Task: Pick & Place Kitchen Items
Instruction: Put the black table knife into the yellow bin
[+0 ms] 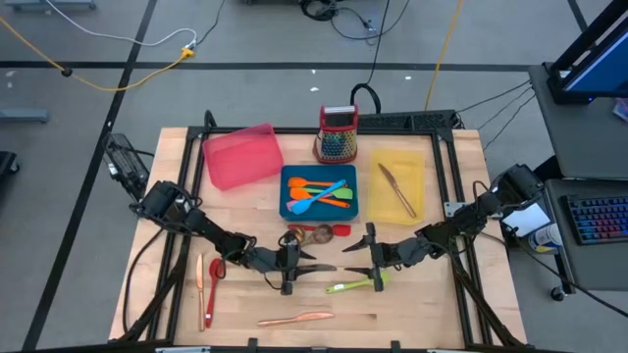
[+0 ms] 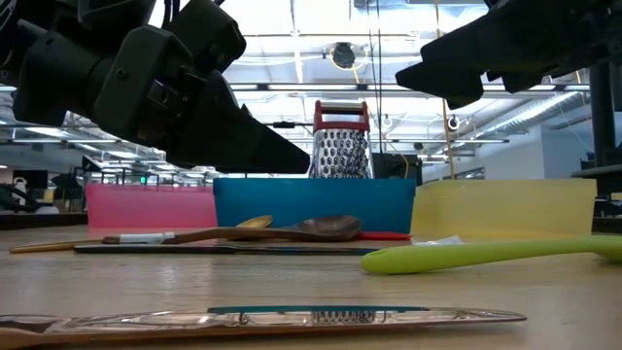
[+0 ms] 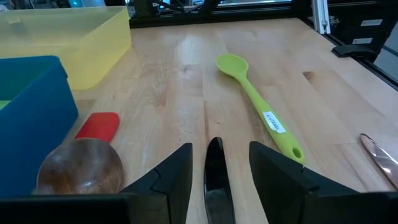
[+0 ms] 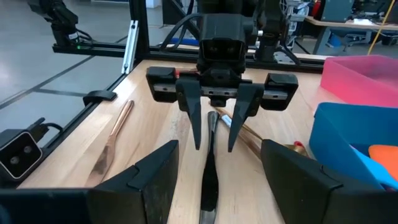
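Left tool (image 1: 306, 267), fingers spread, straddles a dark utensil (image 3: 214, 171) lying on the bench (image 1: 422, 304). Right tool (image 1: 355, 260), fingers spread, faces it from 3 o'clock.

copper knife (image 3: 380, 160) cut off, wooden spoon (image 3: 79, 167) half-hidden

Grey floor (image 1: 88, 108) spreads all around the wooden table (image 1: 442, 304), with dark lines crossing it behind the table. A yellow cable (image 1: 137, 69) snakes over the floor beyond the table's far left corner, black cables (image 1: 343, 18) coil beyond its far edge. A desk with a lit keyboard (image 1: 597, 218) stands right of the table. Over the table, bright ceiling lights (image 2: 292, 24) glare among rafters.
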Available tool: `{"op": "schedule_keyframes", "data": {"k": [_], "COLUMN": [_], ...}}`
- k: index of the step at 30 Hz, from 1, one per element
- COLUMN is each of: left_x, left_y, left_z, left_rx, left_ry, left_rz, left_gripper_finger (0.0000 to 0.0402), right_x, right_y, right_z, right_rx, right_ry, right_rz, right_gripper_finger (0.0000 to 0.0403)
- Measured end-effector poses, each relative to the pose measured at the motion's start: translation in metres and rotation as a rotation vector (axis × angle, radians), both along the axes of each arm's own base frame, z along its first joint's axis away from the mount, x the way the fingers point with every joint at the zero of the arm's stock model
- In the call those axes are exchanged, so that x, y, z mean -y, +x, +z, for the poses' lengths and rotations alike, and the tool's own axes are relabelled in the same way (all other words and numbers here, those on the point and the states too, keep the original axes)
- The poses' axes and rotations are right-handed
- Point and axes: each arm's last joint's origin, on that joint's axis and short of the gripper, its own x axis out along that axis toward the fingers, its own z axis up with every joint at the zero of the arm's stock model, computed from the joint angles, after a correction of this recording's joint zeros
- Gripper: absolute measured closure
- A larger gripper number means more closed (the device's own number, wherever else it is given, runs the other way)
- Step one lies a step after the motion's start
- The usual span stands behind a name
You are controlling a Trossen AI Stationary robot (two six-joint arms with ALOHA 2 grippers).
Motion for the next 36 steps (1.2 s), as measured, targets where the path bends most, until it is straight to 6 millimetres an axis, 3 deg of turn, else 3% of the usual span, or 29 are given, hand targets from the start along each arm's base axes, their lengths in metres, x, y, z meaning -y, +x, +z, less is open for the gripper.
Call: {"op": "schedule_keyframes", "data": {"k": [22, 36], "left_x": [0.004, 0.014], "left_y": [0.000, -0.007], "left_z": [0.006, 0.021], "left_rx": [0.058, 0.082], "left_ry": [0.008, 0.055], "left_rz": [-0.017, -0.019], "left_gripper_finger": [0.0241, 0.0241], "right_x": [-0.002, -0.001], "right_y": [-0.001, -0.001], "right_z": [-0.001, -0.001], "right_rx": [-0.009, -0.009], "right_ry": [-0.053, -0.019], "right_rz": [0.019, 0.010], "right_gripper_finger": [0.0181, 0.0181]}}
